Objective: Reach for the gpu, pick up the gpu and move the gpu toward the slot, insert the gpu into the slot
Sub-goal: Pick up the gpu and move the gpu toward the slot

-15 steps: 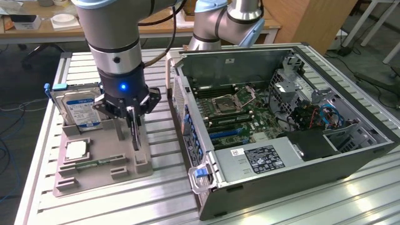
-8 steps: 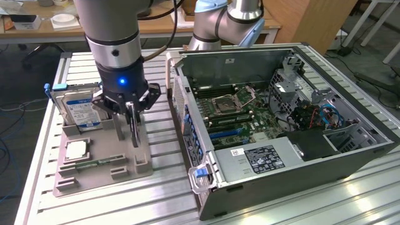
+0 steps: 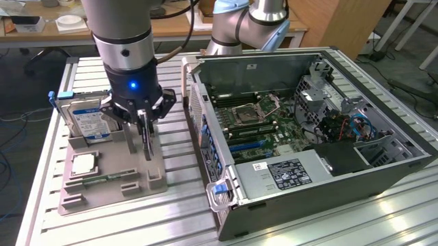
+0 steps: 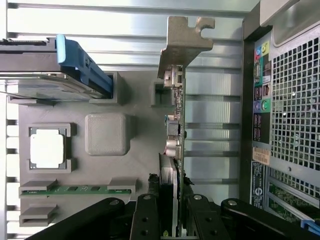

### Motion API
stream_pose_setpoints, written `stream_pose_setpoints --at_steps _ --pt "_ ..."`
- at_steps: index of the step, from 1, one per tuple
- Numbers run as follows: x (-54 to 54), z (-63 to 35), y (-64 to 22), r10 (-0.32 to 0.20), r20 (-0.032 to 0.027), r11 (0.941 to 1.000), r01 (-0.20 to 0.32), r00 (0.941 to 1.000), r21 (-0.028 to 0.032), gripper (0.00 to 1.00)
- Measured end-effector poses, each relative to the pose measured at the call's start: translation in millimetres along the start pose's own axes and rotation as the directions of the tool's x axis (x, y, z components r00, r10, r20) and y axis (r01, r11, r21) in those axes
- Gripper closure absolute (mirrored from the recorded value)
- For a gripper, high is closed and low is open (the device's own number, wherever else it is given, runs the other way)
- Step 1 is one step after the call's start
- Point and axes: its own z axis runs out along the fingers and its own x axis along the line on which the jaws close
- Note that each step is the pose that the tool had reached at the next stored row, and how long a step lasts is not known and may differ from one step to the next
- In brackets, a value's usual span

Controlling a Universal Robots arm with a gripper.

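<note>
1. Nearest, a slatted metal table (image 3: 102, 225) carries a grey holder (image 3: 147, 182) on the exterior view's left and an open computer case (image 3: 329, 200) on its right.
2. At the holder's front edge a green memory stick (image 3: 102, 179) (image 4: 75, 190) lies flat in its groove. Just behind it a square processor chip (image 3: 83, 164) (image 4: 47, 151) sits in its pocket.
3. The gpu (image 3: 146, 146) (image 4: 176, 125) hangs on edge over the holder's side nearer the case. Its silver bracket (image 4: 182, 42) points away from the wrist camera. Its lower edge is lifted clear of the holder.
4. The gripper (image 3: 144, 123) (image 4: 172, 200) comes straight down over the gpu, and its black fingers (image 4: 145, 215) are clamped on either face of the card's top edge.
5. A blue-labelled hard drive (image 3: 85, 120) (image 4: 45, 82) stands upright in the holder's rear corner, beside the gripper.
6. Inside the case the motherboard (image 3: 267, 123) shows blue slots (image 3: 250, 146), well apart from the gpu.
7. Farthest back are a second arm's base (image 3: 239, 25) and a wooden desk (image 3: 41, 31).
</note>
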Motion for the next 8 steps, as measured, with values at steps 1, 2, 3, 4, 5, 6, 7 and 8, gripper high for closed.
stream_pose_setpoints --at_steps 1,2,3,4,5,6,7,8 --pt "0.0 -0.8 0.0 0.000 0.0000 1.0000 0.000 1.0000 0.0033 0.73" --pt "-0.1 -2.0 0.1 0.000 -0.0001 1.0000 0.000 1.0000 0.0055 0.73" --pt "-0.2 -3.5 0.2 0.000 0.0000 1.0000 0.000 1.0000 0.0065 0.73" --pt "-0.1 -5.6 0.4 0.000 -0.0001 1.0000 0.000 1.0000 0.0076 0.73" --pt "-0.2 -7.3 0.4 0.000 0.0001 1.0000 0.000 1.0000 0.0084 0.73" --pt "-0.2 -8.9 0.5 0.000 0.0000 1.0000 0.000 1.0000 0.0090 0.73" --pt "-0.3 -10.9 0.6 0.000 0.0000 1.0000 0.000 1.0000 0.0094 0.73" --pt "-0.3 -12.7 0.7 0.000 0.0001 1.0000 0.000 1.0000 0.0094 0.73"
